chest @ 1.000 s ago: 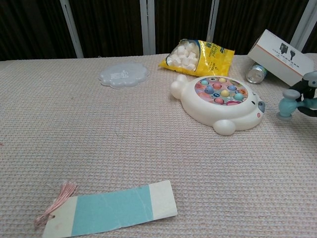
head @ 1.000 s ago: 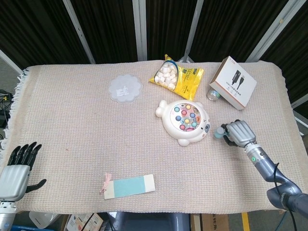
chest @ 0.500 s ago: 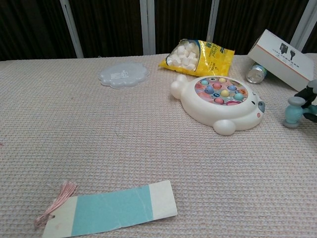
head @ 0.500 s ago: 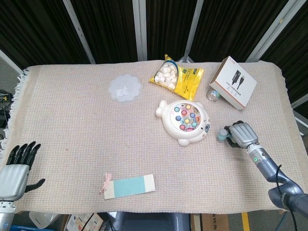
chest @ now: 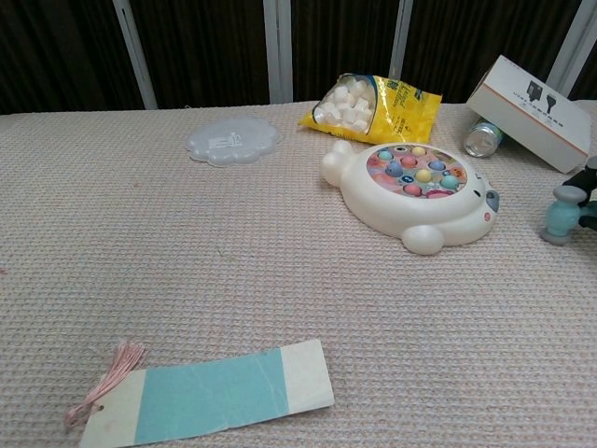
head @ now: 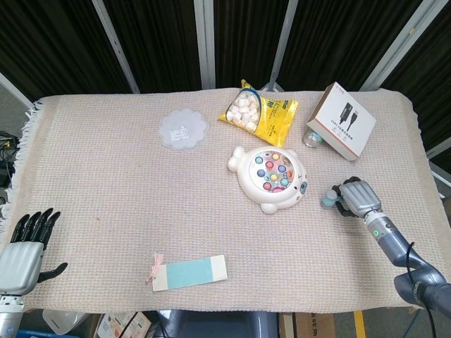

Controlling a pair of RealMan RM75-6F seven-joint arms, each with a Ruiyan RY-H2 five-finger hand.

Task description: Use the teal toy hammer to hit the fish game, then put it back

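The white fish game point(head: 270, 178) point(chest: 414, 191), with its colourful fish pieces on top, lies right of the table's middle. To its right my right hand point(head: 354, 198) grips the teal toy hammer point(head: 330, 198) point(chest: 562, 214); the hammer's head points left and sits low, at or just above the cloth. Only a sliver of that hand point(chest: 590, 187) shows at the chest view's right edge. My left hand point(head: 25, 245) hovers at the table's front left corner, fingers spread and empty.
A yellow snack bag point(head: 258, 113) and a translucent scalloped lid point(head: 182, 129) lie at the back. A white box point(head: 341, 121) leans over a can point(head: 311, 138) at the back right. A teal-and-white bookmark with a pink tassel point(head: 188, 272) lies near the front.
My right hand has carried the hammer further right, away from the fish game, and a little lower. The left hand has barely moved.
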